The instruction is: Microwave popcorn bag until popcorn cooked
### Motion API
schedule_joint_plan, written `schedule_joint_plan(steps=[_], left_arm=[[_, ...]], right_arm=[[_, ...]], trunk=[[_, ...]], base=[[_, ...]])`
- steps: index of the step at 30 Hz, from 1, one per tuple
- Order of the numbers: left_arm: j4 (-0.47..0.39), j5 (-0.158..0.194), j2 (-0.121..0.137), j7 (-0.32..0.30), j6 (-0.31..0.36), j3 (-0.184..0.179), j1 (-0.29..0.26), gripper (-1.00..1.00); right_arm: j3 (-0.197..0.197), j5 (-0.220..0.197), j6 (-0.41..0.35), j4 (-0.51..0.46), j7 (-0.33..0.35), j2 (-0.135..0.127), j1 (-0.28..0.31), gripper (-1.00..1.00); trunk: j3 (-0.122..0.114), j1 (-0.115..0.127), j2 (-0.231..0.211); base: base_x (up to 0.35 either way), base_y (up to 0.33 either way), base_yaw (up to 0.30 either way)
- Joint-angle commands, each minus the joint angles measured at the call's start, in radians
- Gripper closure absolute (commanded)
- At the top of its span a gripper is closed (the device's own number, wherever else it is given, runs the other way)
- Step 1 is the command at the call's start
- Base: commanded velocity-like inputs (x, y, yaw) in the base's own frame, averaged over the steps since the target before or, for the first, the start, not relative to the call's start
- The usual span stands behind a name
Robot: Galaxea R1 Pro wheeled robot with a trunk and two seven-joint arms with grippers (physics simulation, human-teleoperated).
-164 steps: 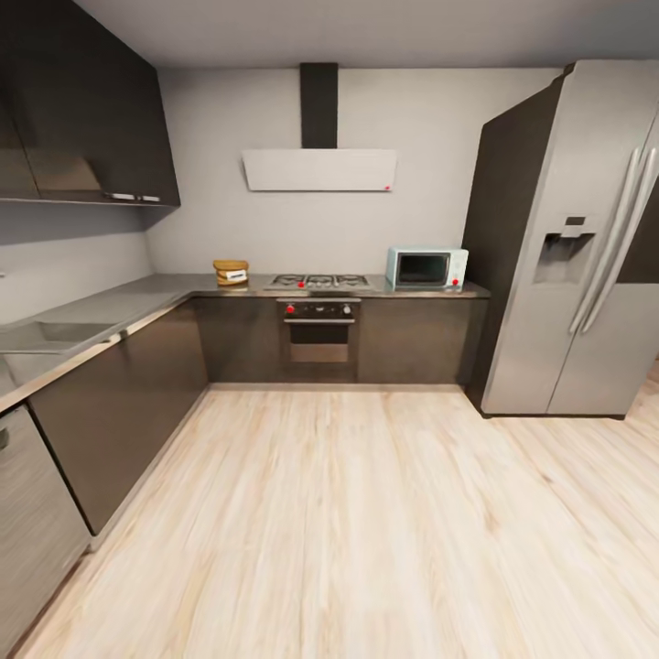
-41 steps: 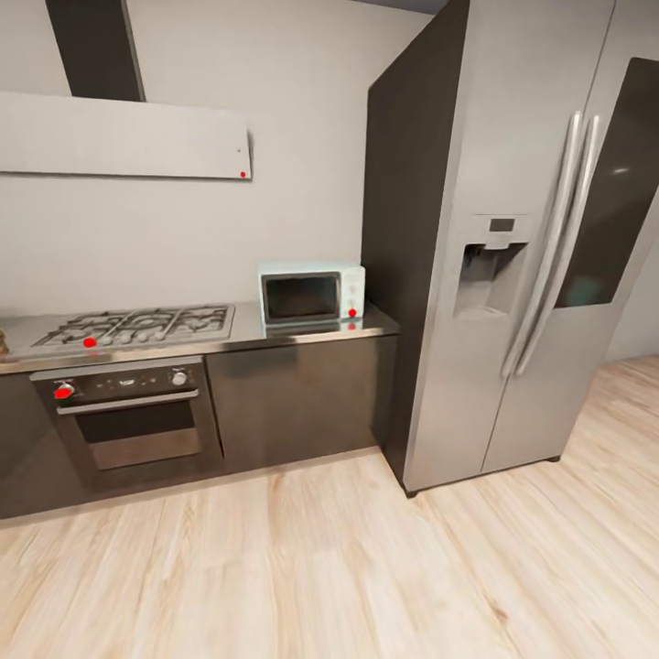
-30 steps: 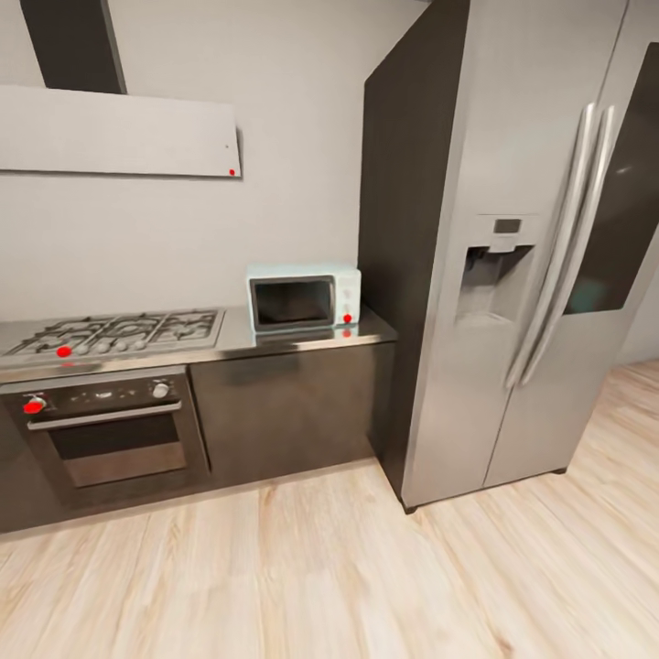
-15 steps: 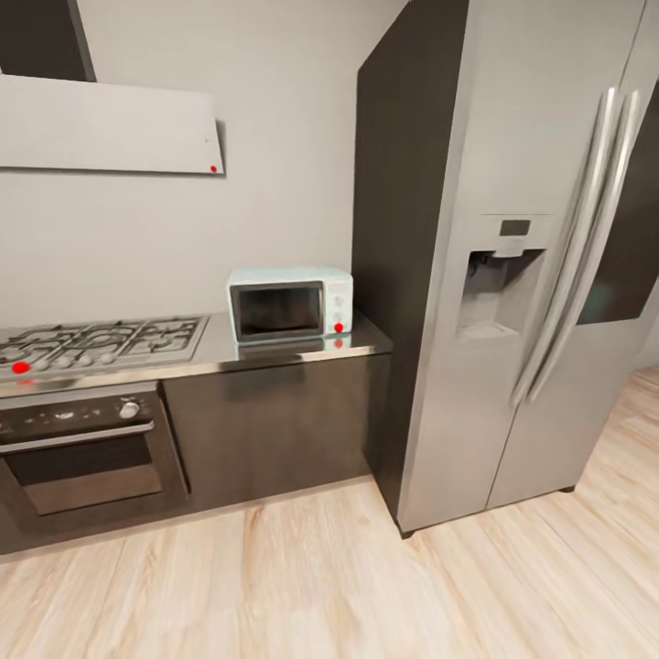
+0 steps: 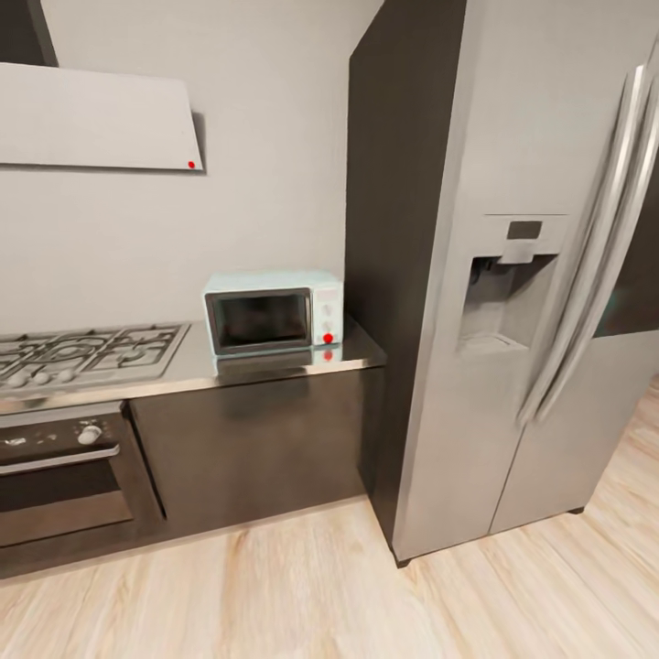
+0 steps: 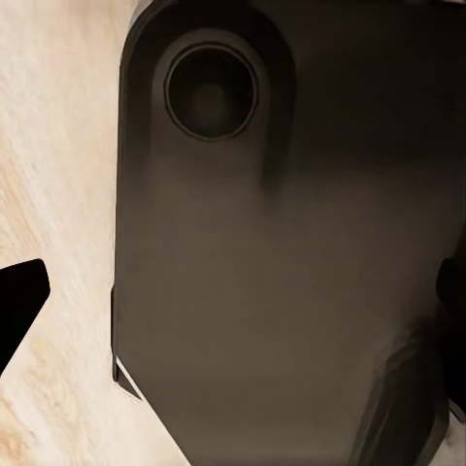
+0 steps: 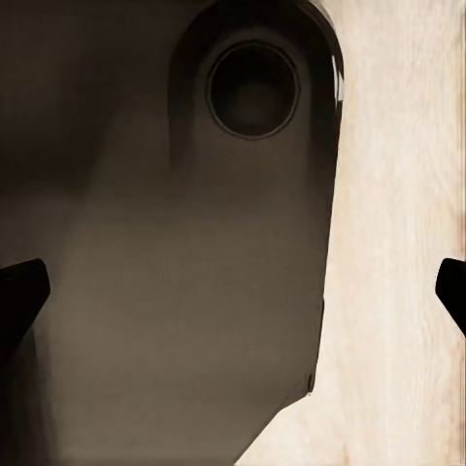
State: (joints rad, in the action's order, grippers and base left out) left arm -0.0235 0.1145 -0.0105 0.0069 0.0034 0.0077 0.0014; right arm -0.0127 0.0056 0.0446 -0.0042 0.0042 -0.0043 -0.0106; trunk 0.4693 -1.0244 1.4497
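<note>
— So where was the microwave point(image 5: 274, 311)?
— It sat on the countertop point(image 5: 275, 361), at the end by the big fridge point(image 5: 513, 275), door shut.
— And the grippers?
— Both the left gripper point(image 6: 233, 311) and the right gripper point(image 7: 233, 291) had fingers wide apart, holding nothing, above the wood floor point(image 7: 398, 243).

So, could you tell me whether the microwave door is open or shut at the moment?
Shut. The microwave stands on the countertop beside the fridge, and its dark glass door lies flush with its pale blue front.
</note>
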Motion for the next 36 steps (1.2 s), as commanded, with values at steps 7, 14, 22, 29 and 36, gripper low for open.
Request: schedule_joint_plan(steps=[7,14,22,29,36], left_arm=[[-0.001,0.009,0.0,0.001,-0.006,0.001,0.0,-1.0],[-0.002,0.008,0.0,0.001,-0.006,0.001,0.0,-1.0],[-0.002,0.008,0.0,0.001,-0.007,0.001,0.0,-1.0],[-0.003,0.008,0.0,0.001,-0.008,0.001,0.0,-1.0],[-0.003,0.007,0.0,-0.001,-0.008,0.001,0.0,-1.0]], right_arm=[[0.0,0.001,0.003,0.0,0.0,-0.003,0.0,-1.0],[0.0,0.001,0.003,0.0,0.0,-0.003,0.0,-1.0],[0.0,0.001,0.003,0.0,0.0,-0.005,0.0,-1.0],[0.001,0.0,0.003,0.0,0.0,-0.006,0.0,-1.0],[0.003,-0.003,0.003,0.0,0.001,-0.007,0.0,-1.0]], trunk=[[0.001,-0.001,0.0],[0.001,-0.001,0.0],[0.001,-0.001,0.0],[0.001,-0.001,0.0],[0.001,-0.001,0.0]], base=[[0.217,-0.081,0.14],[0.004,-0.001,0.268],[0.0,0.0,0.241],[0.0,0.0,0.211],[0.0,0.0,0.039]])
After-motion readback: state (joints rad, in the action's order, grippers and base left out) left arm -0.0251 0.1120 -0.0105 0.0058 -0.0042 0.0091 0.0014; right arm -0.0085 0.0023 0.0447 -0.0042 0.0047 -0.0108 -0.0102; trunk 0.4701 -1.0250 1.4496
